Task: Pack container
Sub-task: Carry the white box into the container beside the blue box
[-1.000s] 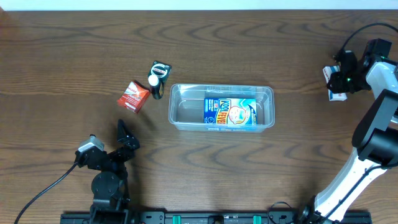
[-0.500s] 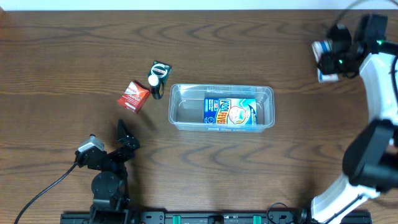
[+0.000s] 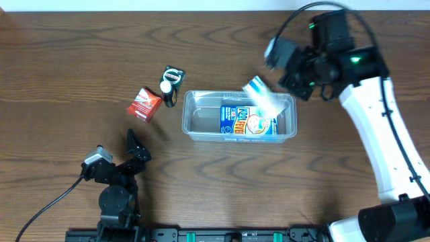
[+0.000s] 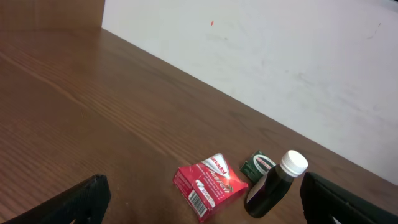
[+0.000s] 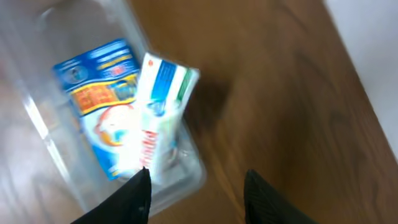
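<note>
The clear container (image 3: 201,122) sits mid-table with a blue-and-orange box (image 3: 248,122) lying flat in its right half. A white box with blue and green print (image 3: 259,93) is blurred and tilted over the tub's back right rim. In the right wrist view this white box (image 5: 163,106) is in mid-air, falling toward the container (image 5: 193,165). My right gripper (image 3: 290,81) hovers above that corner, open (image 5: 199,196), nothing between its fingers. My left gripper (image 3: 138,149) rests open near the front left, far from the tub.
A red box (image 3: 144,104) (image 4: 210,183), a dark bottle with a white cap (image 3: 167,91) (image 4: 277,186) and a small green pack (image 3: 174,74) (image 4: 259,165) lie left of the tub, ahead of the left gripper (image 4: 205,202).
The right arm swung from the far right edge to above the container, carrying the white box. Its jaws have parted and the box has left them. The left arm stayed still.
</note>
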Controlling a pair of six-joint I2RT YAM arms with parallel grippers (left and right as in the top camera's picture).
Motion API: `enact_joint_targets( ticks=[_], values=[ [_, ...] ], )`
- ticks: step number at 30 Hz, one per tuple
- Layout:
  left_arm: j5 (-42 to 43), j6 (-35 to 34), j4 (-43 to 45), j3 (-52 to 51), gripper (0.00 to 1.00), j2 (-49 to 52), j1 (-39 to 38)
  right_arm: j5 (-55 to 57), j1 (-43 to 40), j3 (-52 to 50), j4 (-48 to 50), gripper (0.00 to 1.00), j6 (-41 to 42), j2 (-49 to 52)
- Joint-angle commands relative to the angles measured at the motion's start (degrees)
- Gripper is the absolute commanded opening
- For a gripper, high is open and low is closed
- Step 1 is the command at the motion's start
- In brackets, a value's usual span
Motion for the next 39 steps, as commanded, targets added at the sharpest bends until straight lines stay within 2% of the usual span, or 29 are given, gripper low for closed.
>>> enact_joint_targets(
  ticks=[1, 5, 14, 18, 26, 28, 30, 33, 36, 39],
  values=[
    [-1.2, 0.9, -1.9, -1.2, 0.98, -0.4, 0.3, -0.2, 3.4, -0.8, -0.7, 0.45, -6.0, 0.6],
    [-1.2, 0.9, -1.9, -1.2, 0.98, -0.4, 0.3, -0.2, 5.0, -1.0, -1.1, 0.4, -6.0, 0.9],
    [-1.2, 0.9, -1.9, -1.2, 0.98, -0.4, 0.3, -0.7, 5.0, -1.0, -1.2, 0.4, -2.7, 0.9],
    [-1.2, 0.9, -1.9, -1.2, 0.98, -0.4, 0.3, -5.6, 5.0, -1.0, -1.2, 0.4, -0.3, 0.9],
    [-1.2, 0.9, -1.9, -1.2, 0.98, -0.4, 0.3, -14.8, 7.9, -1.1, -1.3, 0.31, 3.4, 0.9],
    [-1.2, 0.9, -1.9, -1.2, 0.98, -0.4, 0.3, -14.8, 9.7, -1.1, -1.3, 0.33, 4.0, 0.9],
    [-1.2, 0.9, -1.9, -1.2, 0.98, -0.4, 0.3, -14.7, 11.8, -1.1, -1.3, 0.4, 4.1, 1.3],
    [-1.2, 0.9, -1.9, -1.2, 0.98, -0.4, 0.3, -12.4, 14.2, -1.2, -0.4, 0.47, 6.4, 3.0],
    [-1.2, 0.9, -1.9, -1.2, 0.98, -0.4, 0.3, -10.8, 15.2, -1.4, 1.0, 0.5, 12.7, 6.6],
    [-1.2, 0.9, -1.9, -1.2, 0.98, -0.4, 0.3, -11.5, 14.7, -1.4, 3.4, 0.57, 24.1, 11.7]
  ],
)
